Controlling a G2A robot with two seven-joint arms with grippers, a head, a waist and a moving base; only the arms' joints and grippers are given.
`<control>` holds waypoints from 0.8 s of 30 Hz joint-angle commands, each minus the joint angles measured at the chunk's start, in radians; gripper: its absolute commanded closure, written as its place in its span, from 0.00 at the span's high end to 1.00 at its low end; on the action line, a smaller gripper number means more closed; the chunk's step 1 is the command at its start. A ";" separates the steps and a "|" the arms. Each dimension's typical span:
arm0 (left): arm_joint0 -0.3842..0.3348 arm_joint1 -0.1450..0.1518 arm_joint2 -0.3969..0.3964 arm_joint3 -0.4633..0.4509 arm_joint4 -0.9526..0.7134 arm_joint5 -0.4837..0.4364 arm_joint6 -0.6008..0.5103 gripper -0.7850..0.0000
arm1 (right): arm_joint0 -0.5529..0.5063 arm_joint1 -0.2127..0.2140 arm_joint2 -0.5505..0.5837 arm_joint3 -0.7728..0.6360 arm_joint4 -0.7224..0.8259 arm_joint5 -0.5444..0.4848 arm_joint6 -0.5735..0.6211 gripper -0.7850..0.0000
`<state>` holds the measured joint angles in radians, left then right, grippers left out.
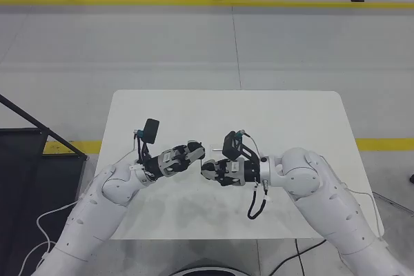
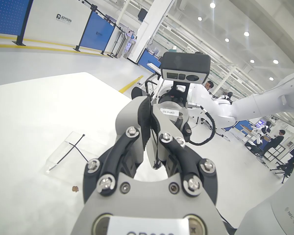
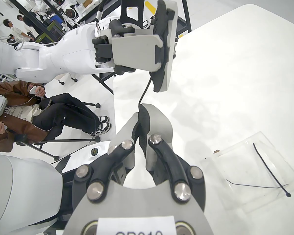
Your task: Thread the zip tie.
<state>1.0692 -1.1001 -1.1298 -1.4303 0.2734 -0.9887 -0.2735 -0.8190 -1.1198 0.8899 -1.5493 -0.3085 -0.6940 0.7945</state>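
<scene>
Left gripper [image 2: 149, 119] and right gripper [image 3: 140, 123], each clamped tight on the thin black plastic zip tie [image 3: 145, 90], sit almost tip to tip above the white table [image 1: 297, 138]; advised: align tail squarely with head slot, feed slowly, avoid buckling.

**Top view:** above the table [image 1: 297, 117], facing straight down, far off, with the whole table in frame.

**Left wrist view:** close behind the left tool [image 2: 149, 123], facing along it across the table to the right tool [image 2: 172, 116].

**Right wrist view:** close behind the right tool, facing the opposite way.

**Shared:** all views show both tools over the table. Both wrist views show the zip tie [image 3: 144, 91] and the tray [image 3: 254, 172] on the table.
</scene>
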 commanded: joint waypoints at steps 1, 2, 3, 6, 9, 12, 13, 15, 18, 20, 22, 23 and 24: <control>-0.001 -0.001 0.000 0.000 -0.001 0.000 0.001 0.00 | 0.001 0.000 -0.001 0.000 0.002 0.001 0.001 0.00; -0.001 -0.001 0.000 0.001 0.000 -0.001 0.002 0.00 | 0.001 0.000 -0.001 0.001 0.002 0.001 0.001 0.00; -0.001 -0.001 0.000 0.001 0.002 -0.001 0.001 0.00 | 0.001 0.000 -0.001 0.001 0.002 0.001 0.001 0.00; -0.002 -0.002 0.001 0.002 0.003 -0.002 0.002 0.00 | 0.002 0.000 -0.002 0.000 -0.001 0.003 0.001 0.00; -0.002 -0.003 0.000 0.003 0.004 -0.004 0.005 0.00 | 0.001 0.000 -0.002 0.000 0.000 0.004 -0.001 0.00; -0.001 -0.004 -0.003 0.002 0.007 -0.010 0.010 0.00 | 0.000 0.000 -0.002 -0.001 -0.001 0.007 -0.002 0.44; 0.000 -0.004 -0.004 0.002 0.007 -0.011 0.012 0.00 | 0.000 0.000 -0.002 -0.002 -0.001 0.007 -0.004 0.55; 0.001 -0.004 -0.007 0.000 0.009 -0.016 0.017 0.00 | -0.001 0.001 0.000 -0.002 0.004 0.008 -0.005 0.93; 0.004 -0.003 -0.016 -0.002 0.030 -0.016 0.023 0.00 | -0.006 0.004 0.014 -0.002 0.010 0.012 -0.010 1.00; 0.016 -0.002 -0.028 -0.009 0.034 -0.024 0.036 0.00 | -0.018 0.011 0.039 -0.011 0.015 0.012 -0.012 1.00; 0.032 0.003 -0.048 -0.028 0.036 -0.024 0.043 0.00 | -0.039 0.021 0.075 -0.026 0.025 0.019 -0.006 1.00; 0.043 0.006 -0.062 -0.039 0.041 -0.024 0.046 0.00 | -0.051 0.027 0.095 -0.038 0.026 0.028 -0.001 1.00; 0.055 0.010 -0.077 -0.049 0.046 -0.024 0.049 0.00 | -0.064 0.033 0.116 -0.050 0.021 0.050 0.010 1.00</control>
<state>1.1108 -1.0942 -1.1903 -1.4680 0.3141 -1.0126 -0.2273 -0.8696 -1.0930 0.9826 -1.5868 -0.2835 -0.6647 0.7939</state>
